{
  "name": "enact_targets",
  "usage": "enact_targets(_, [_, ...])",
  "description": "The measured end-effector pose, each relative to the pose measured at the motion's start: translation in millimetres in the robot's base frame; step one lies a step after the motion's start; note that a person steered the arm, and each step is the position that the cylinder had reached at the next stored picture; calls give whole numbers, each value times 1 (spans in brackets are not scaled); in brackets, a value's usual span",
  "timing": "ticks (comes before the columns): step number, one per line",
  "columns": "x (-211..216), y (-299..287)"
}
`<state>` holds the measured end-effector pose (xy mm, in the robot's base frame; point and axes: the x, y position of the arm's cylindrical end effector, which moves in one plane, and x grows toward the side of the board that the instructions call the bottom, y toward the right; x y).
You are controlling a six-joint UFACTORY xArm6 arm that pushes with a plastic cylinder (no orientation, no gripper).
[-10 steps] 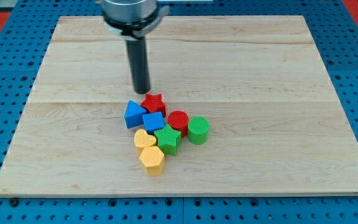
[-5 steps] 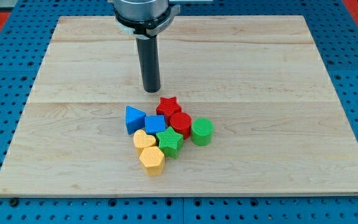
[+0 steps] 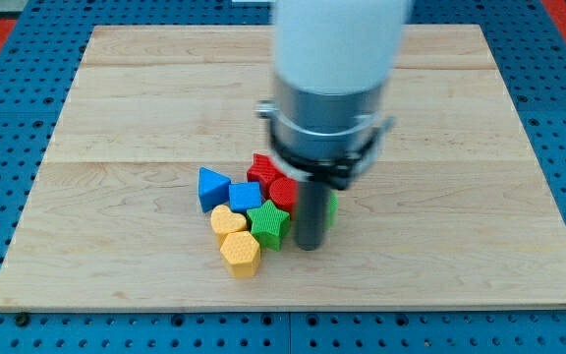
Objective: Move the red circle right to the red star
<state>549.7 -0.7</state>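
Observation:
The red star (image 3: pixel 259 167) sits at the top of a cluster of blocks in the middle of the wooden board (image 3: pixel 116 98). The red circle (image 3: pixel 282 191) touches it on its lower right. My tip (image 3: pixel 309 246) stands just right of the green star (image 3: pixel 267 223) and below the red circle. The rod and arm hide most of the green circle (image 3: pixel 333 206); only a sliver shows.
A blue triangle (image 3: pixel 212 187) and a blue cube (image 3: pixel 245 196) lie left of the red blocks. A yellow heart (image 3: pixel 227 219) and a yellow hexagon (image 3: pixel 240 253) lie at the cluster's lower left.
The arm has swept from above the cluster down to its lower right, now covering the green circle. Earlier the red star slid right, against the red circle.

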Motion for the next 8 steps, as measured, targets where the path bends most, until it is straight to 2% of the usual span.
enact_targets(1, [-20, -29])
enact_targets(2, [-40, -28])
enact_targets(4, [-35, 11])
enact_targets(6, [-11, 64])
enact_targets(8, [-30, 100])
